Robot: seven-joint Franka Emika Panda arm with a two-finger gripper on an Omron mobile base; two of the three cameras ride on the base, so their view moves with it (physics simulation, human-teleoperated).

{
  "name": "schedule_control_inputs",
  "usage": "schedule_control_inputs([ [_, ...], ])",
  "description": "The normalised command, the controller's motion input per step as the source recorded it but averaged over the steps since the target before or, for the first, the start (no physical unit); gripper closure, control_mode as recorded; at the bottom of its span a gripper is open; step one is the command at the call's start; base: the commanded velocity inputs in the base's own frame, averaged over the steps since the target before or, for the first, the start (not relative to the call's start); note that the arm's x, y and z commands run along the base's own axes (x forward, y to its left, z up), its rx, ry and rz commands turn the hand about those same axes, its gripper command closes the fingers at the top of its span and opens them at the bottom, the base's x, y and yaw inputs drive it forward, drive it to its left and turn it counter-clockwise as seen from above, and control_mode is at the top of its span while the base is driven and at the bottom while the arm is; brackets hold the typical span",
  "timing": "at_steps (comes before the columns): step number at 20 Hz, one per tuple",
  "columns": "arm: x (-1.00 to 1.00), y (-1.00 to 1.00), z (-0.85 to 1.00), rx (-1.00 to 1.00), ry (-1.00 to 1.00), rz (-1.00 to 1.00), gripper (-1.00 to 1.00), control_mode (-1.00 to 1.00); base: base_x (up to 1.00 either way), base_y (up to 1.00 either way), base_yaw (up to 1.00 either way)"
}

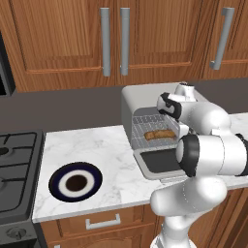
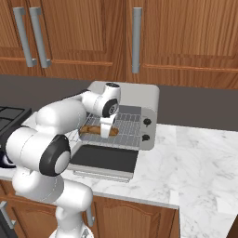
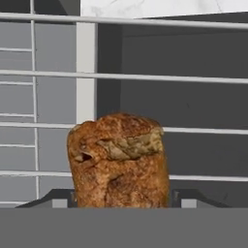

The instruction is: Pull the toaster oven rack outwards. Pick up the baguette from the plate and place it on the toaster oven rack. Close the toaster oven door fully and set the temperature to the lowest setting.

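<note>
The boxy light-grey metal toaster oven (image 2: pixel 139 100) carries two small dark knobs. Its thin silver wire rack (image 2: pixel 125 128) bears a golden-brown baguette (image 3: pixel 118 160) with darker crust marks. The round plate (image 1: pixel 58 186) shows a navy rim, white ring and brown centre on the white grey-veined marble desk (image 1: pixel 106 150).

Your arm rises from the base, folds at a dark elbow joint, and reaches forward with the forearm roughly level. The wrist bends downward so the hand points down. Your gripper (image 2: pixel 108 131) hangs below the wrist; in the hand view its fingertips (image 3: pixel 57 197) stand apart at either side. Whether they press on anything cannot be told.
</note>
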Motion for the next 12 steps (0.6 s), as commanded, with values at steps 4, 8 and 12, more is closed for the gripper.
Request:
schedule_control_inputs([
  [4, 0.0, -0.08, 0.12, 0.0, 0.0, 0.0, -1.0, -1.0, 0.0, 0.0, 0.0],
  [8, 0.0, -0.23, 0.24, 0.0, 0.0, -0.01, -1.0, -1.0, 0.0, 0.0, 0.0],
  [12, -0.01, -0.3, 0.28, 0.01, 0.0, -0.03, -1.0, -1.0, 0.0, 0.0, 0.0],
])
